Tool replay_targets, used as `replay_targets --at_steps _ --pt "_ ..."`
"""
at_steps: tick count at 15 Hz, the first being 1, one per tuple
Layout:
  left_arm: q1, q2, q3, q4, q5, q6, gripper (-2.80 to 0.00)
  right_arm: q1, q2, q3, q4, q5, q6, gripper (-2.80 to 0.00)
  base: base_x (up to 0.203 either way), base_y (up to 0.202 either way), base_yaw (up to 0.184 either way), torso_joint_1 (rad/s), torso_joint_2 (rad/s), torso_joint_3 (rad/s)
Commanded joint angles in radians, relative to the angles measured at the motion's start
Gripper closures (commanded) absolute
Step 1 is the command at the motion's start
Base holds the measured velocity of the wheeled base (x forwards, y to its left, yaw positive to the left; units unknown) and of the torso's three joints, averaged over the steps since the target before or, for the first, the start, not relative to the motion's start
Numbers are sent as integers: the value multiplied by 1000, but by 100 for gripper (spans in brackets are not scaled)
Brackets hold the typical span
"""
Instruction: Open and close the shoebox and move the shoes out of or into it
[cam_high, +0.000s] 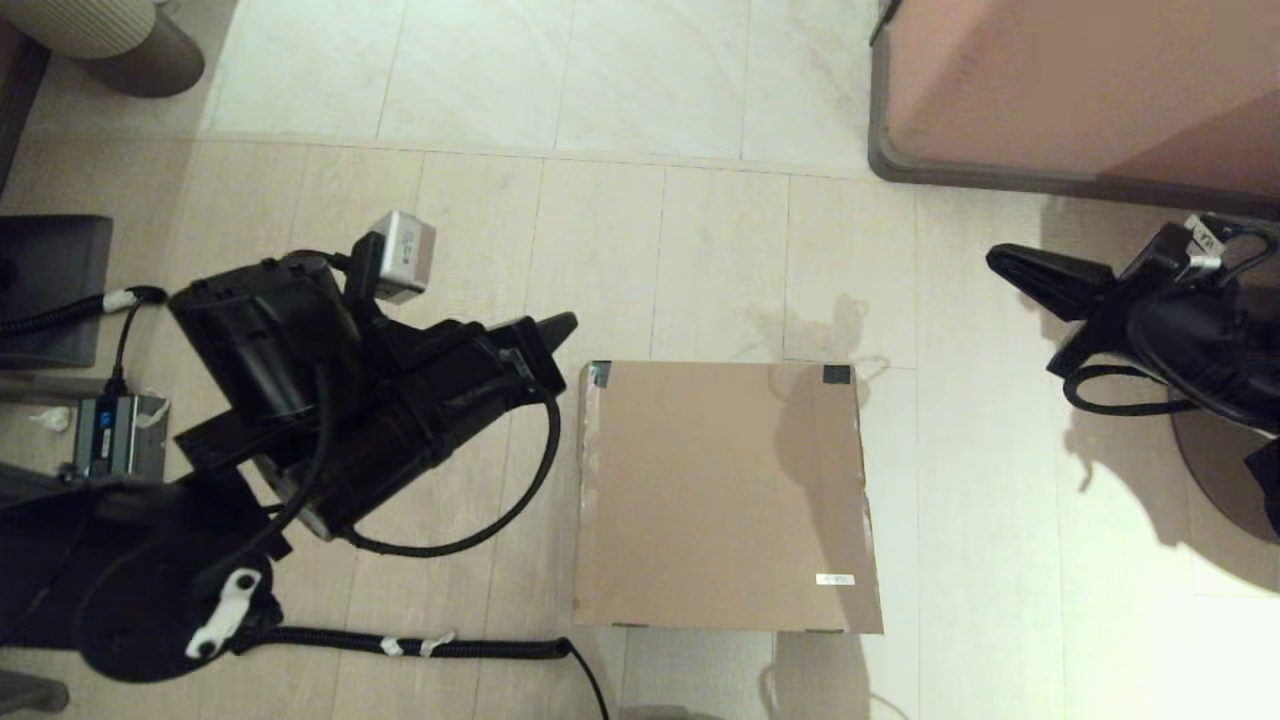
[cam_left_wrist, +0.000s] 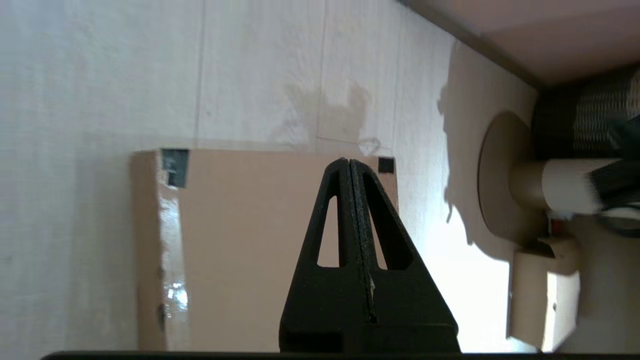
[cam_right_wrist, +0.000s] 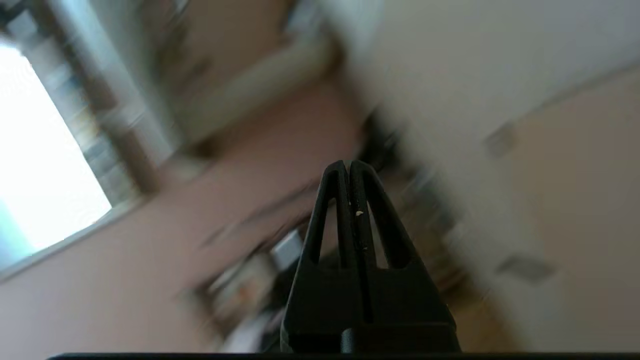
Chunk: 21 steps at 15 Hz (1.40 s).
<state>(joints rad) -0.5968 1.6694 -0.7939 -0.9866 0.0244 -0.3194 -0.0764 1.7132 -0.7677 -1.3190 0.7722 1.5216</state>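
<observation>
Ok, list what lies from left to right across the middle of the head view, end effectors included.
Left end effector, shut, beside the box → closed shoebox on the floor → right end effector, shut, held well off to the box's right.

Open floor around a shut box

Bare floor (cam_high: 700, 250) is seen beyond the shoebox (cam_high: 725, 495) and on both its sides. The far right corner is blocked by a large pink-brown block (cam_high: 1080, 90); a round base (cam_high: 1220, 470) is found further right.
</observation>
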Motion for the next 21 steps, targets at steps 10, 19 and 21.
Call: replay_targets --at_steps 10,19,21 --pt "293 -293 354 11 159 176 0 246 -656 20 1158 -715 -1463 0 0 0 0 0 0 0" --pt "509 -848 709 348 93 196 0 253 -1369 631 1312 -893 -1612 0 0 0 0 0 0 0" --pt "513 -963 702 641 108 208 0 253 -1433 730 1325 -875 -1604 0 0 0 0 0 0 0"
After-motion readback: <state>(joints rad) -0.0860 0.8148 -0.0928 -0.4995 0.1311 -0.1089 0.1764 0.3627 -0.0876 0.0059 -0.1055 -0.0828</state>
